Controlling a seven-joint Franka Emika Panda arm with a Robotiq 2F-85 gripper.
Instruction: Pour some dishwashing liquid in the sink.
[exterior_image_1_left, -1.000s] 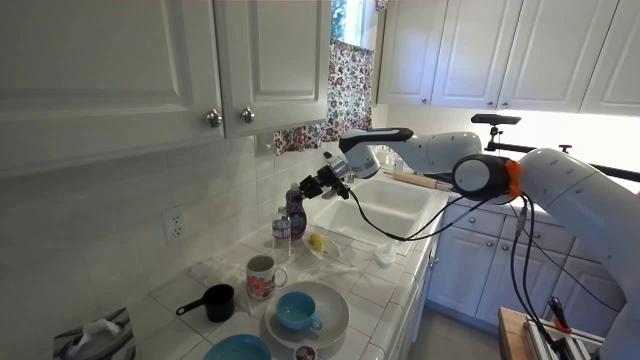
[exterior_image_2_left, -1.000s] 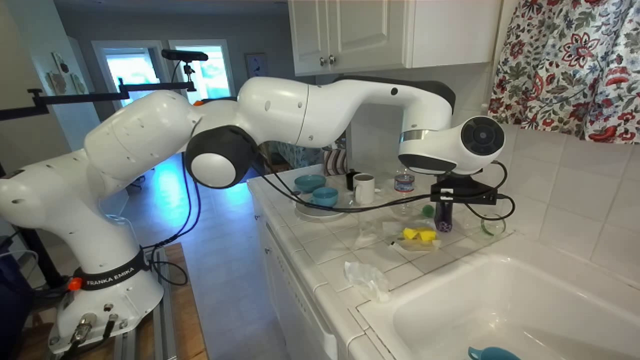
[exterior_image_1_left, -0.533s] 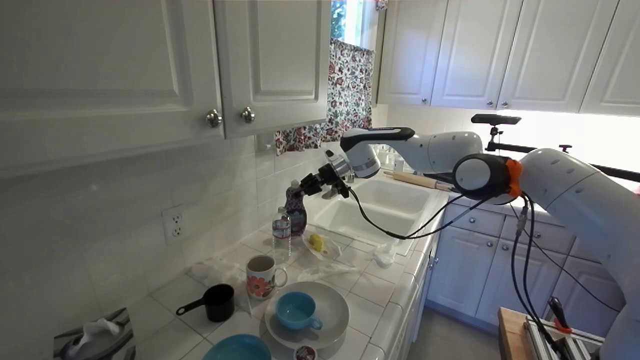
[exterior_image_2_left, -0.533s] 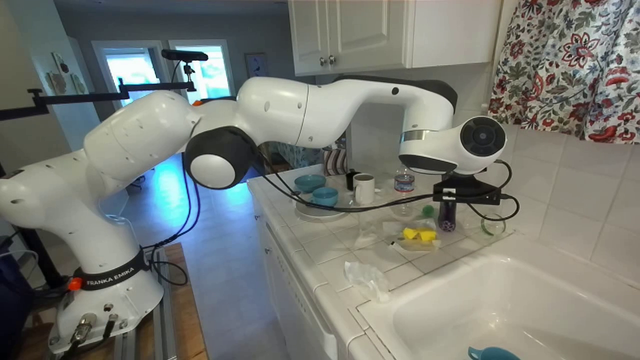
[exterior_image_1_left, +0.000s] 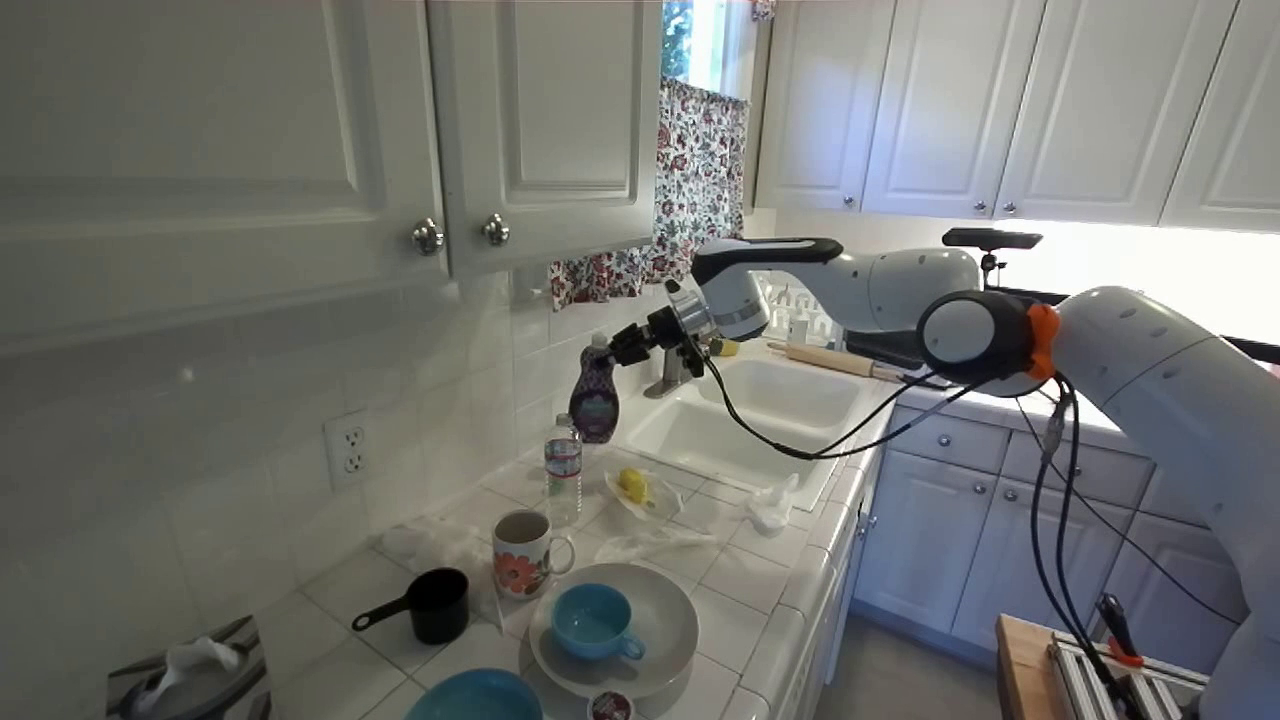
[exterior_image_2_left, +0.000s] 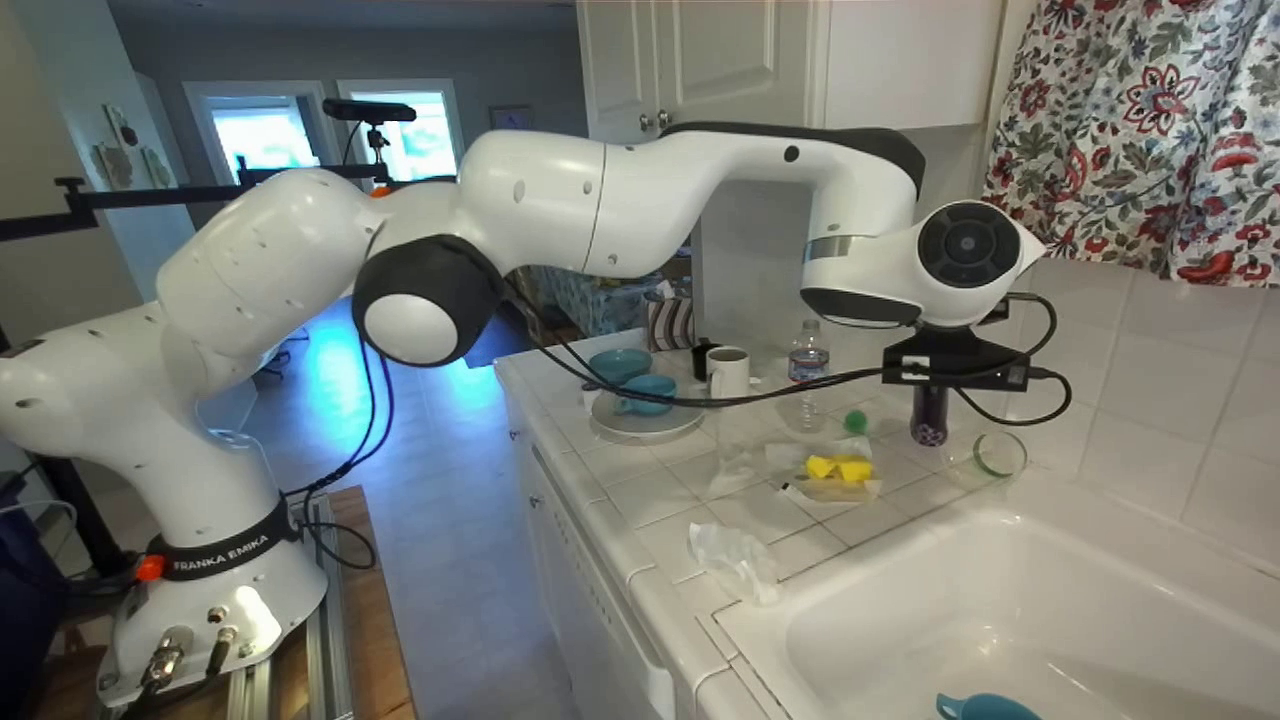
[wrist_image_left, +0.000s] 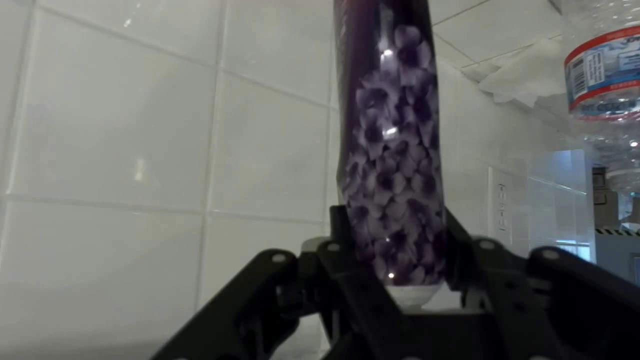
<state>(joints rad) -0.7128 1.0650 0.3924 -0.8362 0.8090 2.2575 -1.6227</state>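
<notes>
End effector (wrist_image_left: 397, 226) is gripping the dishwashing liquid (exterior_image_1_left: 594, 402) near its top, its fingers (wrist_image_left: 341, 227) standing apart only by the bottle's own width and pressing on either side, just short of the pale cap (wrist_image_left: 412, 294). What is changing is height: grip and bottle are rising together, and the bottle's foot, lower a moment ago, is now showing higher over the desk (exterior_image_2_left: 665, 497) in both exterior views and edging toward the tiled wall (exterior_image_2_left: 1170, 400) beyond the end effector. The body is hanging nearly upright below the fingers and, it seems, clear of the desk. So the hold is apparently taking the weight, and the task is passing from picking up to carrying.

The sink (exterior_image_2_left: 1090, 620) is lying lower, just beside the end effector; the clear water bottle (exterior_image_1_left: 563, 470) is standing near, on the opposite side. Pouring is still waiting: the bottle is probably needing to go over the sink, then tip past level. With the hold sitting so high, twisting between the fingers is looking like the risk. Whether the cap is letting liquid through, I cannot tell.
</notes>
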